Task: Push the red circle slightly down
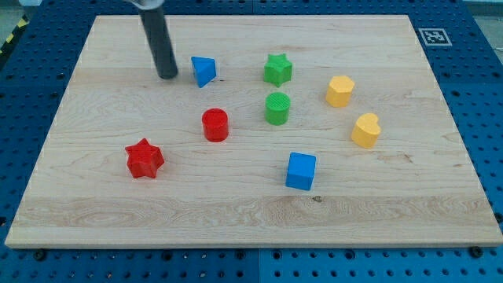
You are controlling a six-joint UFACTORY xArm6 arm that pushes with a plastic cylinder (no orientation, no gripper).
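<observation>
My tip [167, 76] rests above-left of red circle [214, 125], apart

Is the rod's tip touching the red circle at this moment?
Apart. The camera view shows my tip up and to the view's left of the red circle, bare wood between them.

My tip [167, 76] ends a straight, smooth, dark grey cylindrical rod; a lighter metallic collar shows where it leaves the view's top.

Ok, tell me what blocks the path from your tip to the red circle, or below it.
Nothing visible does. My tip sits up-left of the red circle, with bare board between them and below the circle.
</observation>
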